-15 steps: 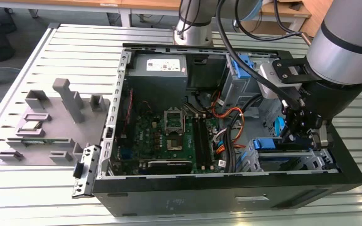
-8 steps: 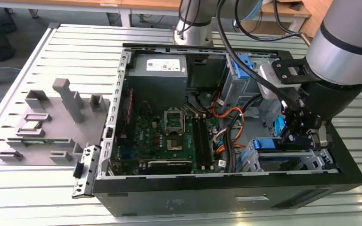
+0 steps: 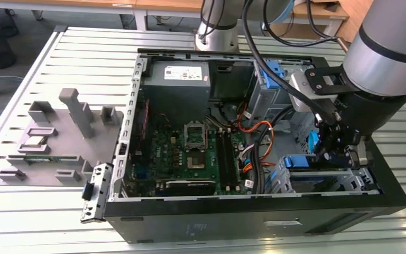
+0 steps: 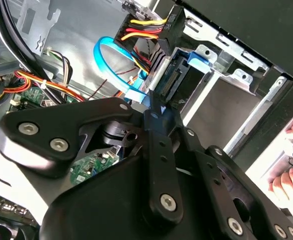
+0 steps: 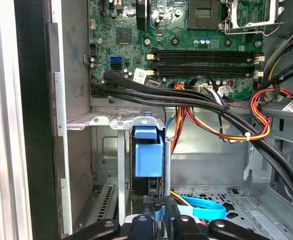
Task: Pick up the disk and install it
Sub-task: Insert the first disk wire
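The disk (image 3: 303,162) stands on edge in the drive bay at the corner of the open computer case on the exterior view's right, framed by its blue carrier. In the first wrist view its blue carrier end (image 5: 149,155) sits between two metal bay rails. The second wrist view shows its connector edge (image 4: 174,80) beside the blue bracket. My gripper (image 3: 332,154) reaches down into that bay. Its black fingers close narrowly on the disk's near edge in both wrist views (image 5: 159,212) (image 4: 154,114).
The black case wall (image 3: 259,222) and metal bay rails (image 5: 111,120) hem the gripper in. Black and orange cable bundles (image 5: 206,107) and a blue flat cable (image 4: 104,60) run close by. A grey power supply (image 3: 178,74) sits at the back. A hand (image 4: 291,165) shows outside the case.
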`<state>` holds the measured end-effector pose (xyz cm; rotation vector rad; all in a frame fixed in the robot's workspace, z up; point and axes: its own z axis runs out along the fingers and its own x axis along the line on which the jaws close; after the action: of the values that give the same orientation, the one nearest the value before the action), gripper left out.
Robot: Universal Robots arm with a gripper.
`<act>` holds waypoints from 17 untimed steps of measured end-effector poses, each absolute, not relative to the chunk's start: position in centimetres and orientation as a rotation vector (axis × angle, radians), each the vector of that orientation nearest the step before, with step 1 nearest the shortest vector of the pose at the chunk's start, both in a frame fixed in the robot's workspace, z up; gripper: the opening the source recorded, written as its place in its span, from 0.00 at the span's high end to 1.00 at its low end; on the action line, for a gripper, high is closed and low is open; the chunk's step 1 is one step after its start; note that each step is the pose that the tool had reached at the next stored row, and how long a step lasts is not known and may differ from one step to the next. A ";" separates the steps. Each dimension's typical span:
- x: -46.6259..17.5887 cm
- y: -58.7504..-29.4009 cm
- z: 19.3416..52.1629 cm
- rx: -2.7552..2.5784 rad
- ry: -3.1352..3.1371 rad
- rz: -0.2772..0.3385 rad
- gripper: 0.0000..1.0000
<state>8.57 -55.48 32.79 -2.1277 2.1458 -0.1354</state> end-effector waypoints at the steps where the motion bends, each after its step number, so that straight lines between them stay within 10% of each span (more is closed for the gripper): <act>1: 8.6 -55.5 32.8 -2.128 2.146 -0.135 0.76; 17: 8.6 -55.5 34.8 -2.128 2.146 -0.135 0.76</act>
<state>8.57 -55.48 34.77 -2.1276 2.1458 -0.1353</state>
